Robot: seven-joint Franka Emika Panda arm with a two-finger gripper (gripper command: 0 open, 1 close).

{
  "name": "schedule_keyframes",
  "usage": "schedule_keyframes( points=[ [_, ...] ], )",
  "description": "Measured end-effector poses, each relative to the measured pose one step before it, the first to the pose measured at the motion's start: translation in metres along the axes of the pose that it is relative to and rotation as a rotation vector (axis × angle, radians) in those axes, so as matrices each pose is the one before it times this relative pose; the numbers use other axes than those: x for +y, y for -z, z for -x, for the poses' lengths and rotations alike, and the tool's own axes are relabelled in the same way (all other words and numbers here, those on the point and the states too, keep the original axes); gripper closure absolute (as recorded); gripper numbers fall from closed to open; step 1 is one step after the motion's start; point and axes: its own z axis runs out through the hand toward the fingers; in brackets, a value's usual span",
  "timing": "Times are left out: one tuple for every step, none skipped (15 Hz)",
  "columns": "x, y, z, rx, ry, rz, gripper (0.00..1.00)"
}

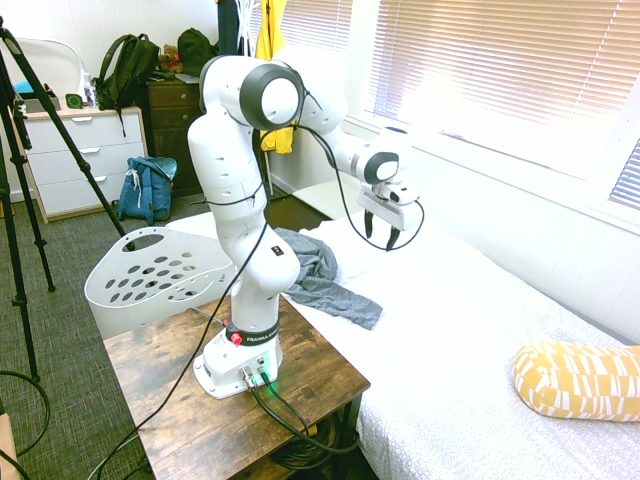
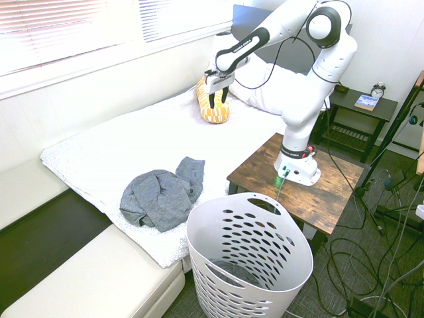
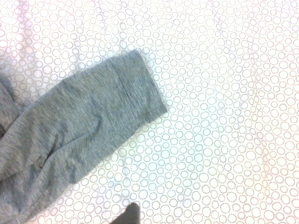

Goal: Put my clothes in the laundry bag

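My dark grey clothes (image 1: 325, 280) lie crumpled on the white bed near its foot, also seen as a heap (image 2: 162, 192) at the bed's edge. A grey sleeve (image 3: 88, 126) of them fills the left of the wrist view. The white laundry bag (image 2: 248, 265), a basket with oval holes, stands on the floor beside the bed and the wooden table; its rim shows behind the arm (image 1: 150, 265). My gripper (image 1: 380, 233) hangs open and empty above the bed, well above and beyond the clothes (image 2: 218, 101).
A yellow patterned pillow (image 1: 580, 378) lies at the head of the bed. The wooden side table (image 1: 200, 400) bears the arm's base. A blue backpack (image 1: 147, 188) and dressers stand at the far wall. A nightstand (image 2: 361, 109) holds a clock and book.
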Motion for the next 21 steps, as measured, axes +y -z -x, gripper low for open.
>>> schedule_keyframes(
  points=[
    [-0.00068,-0.00013,-0.00053,-0.00023,0.00009,-0.00012,0.0],
    [-0.00075,-0.00143,0.00064,-0.00047,0.0024,0.00079,0.0],
    [-0.00427,-0.00259,0.00383,0.00132,0.01053,-0.00476,0.0],
    [-0.01029,-0.00391,0.00992,0.00121,0.02538,-0.01155,0.0],
    [-0.0161,-0.00511,0.01535,0.00395,0.03336,-0.01722,0.0],
    [-0.0168,-0.00619,0.01671,0.00149,0.02991,-0.01667,0.0],
    [-0.01584,-0.00699,0.01499,-0.00108,0.02708,-0.01973,0.0],
    [-0.01662,-0.00811,0.0155,-0.00613,0.03093,-0.01931,0.0],
    [-0.01571,-0.0088,0.0126,-0.0074,0.0268,-0.01874,0.0],
    [-0.01373,-0.00985,0.00896,-0.0094,0.01596,-0.02123,0.0],
    [-0.01181,-0.01139,0.00663,-0.01398,0.01205,-0.02574,0.0],
    [-0.00986,-0.01483,0.00492,-0.01806,0.01776,-0.03238,0.0],
    [-0.00568,-0.01734,0.00334,-0.02189,0.01995,-0.02602,0.0],
    [-0.00239,-0.02056,0.00388,-0.02561,0.02045,-0.01616,0.0],
    [-0.00272,-0.02498,0.00769,-0.02909,0.02386,-0.00593,0.0],
    [-0.00474,-0.02419,0.0107,-0.02156,0.02422,-0.00191,0.0],
    [-0.00685,-0.02414,0.01293,-0.0173,0.02387,-0.00362,0.0],
    [-0.00898,-0.02349,0.01344,-0.01912,0.02435,-0.00606,0.0],
    [-0.00771,-0.01913,0.0091,-0.01648,0.01788,-0.00423,0.0],
    [-0.00409,-0.01956,0.00597,-0.01572,0.01068,0.00079,0.0],
    [0.00068,-0.02075,0.00265,-0.01236,0.00857,0.00455,0.0]
  ],
)
